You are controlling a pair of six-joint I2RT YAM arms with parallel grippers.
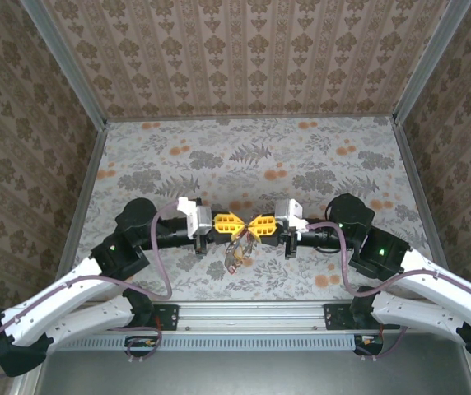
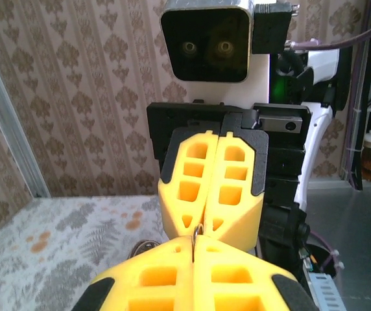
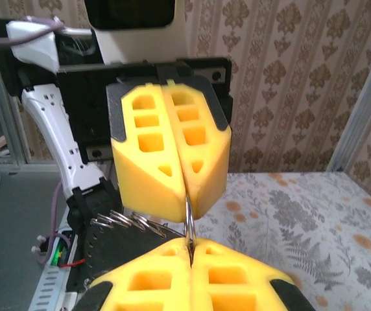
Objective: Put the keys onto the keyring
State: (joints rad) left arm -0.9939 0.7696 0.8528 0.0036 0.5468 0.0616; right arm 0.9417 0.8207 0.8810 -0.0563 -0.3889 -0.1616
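While the left tool (image 1: 244, 223) and right tool (image 1: 257, 224) meet tip to tip above the middle of the surface, both are clamped on the thin keyring (image 3: 189, 219), links dangling beneath. Whether the keys are threaded: cannot tell. Judged mid-task.

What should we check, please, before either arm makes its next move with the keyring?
1. Left pincer shut: ok.
2. Right pincer shut: ok.
3. Keyring pinched by both pincers, which meet tip to tip with its thin wire running between them: ok.
4. Hanging links dangling below the pincers, clear of the table: ok.
5. Keys already threaded on: cannot tell, as the dangling cluster is too small to make out.
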